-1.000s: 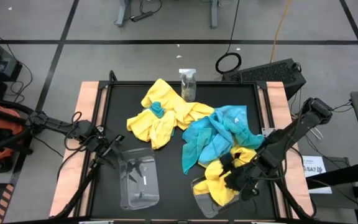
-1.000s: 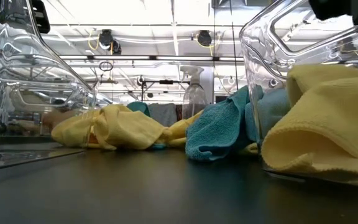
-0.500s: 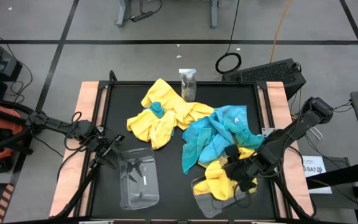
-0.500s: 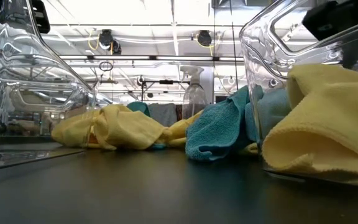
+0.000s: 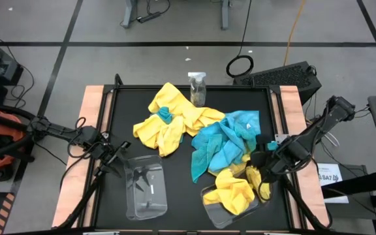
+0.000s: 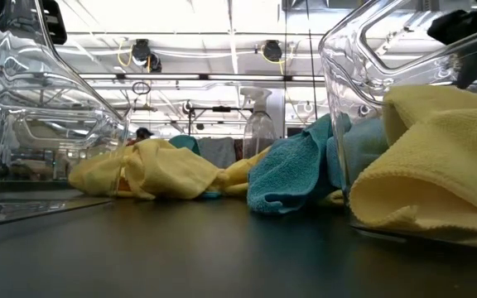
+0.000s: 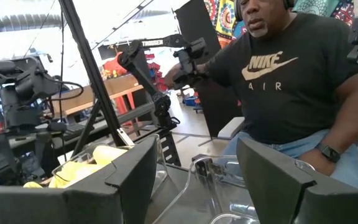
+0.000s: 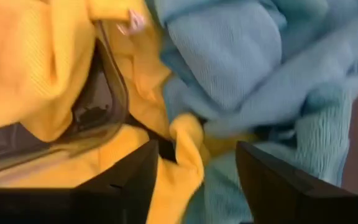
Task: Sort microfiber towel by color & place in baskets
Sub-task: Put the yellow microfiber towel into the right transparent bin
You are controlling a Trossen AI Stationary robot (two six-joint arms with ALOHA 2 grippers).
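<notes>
Yellow microfiber towels and turquoise blue ones lie heaped on the black table. One yellow towel sits in the right clear basket at the near edge, and part of it drapes over the rim. My right gripper hovers open just beyond that basket, above where yellow and blue towels meet, with nothing between its fingers. The left clear basket holds no towel. My left gripper waits open at its far left corner.
A small clear spray bottle stands at the table's far edge behind the pile. Bare black table shows between the two baskets and along the left side. A person in a dark shirt sits at the table's near side.
My right gripper has come away from above the right basket and gone toward the far edge and a little right, turning as it went, until it stands over the pile's near edge. The yellow towel has stayed in the basket.
</notes>
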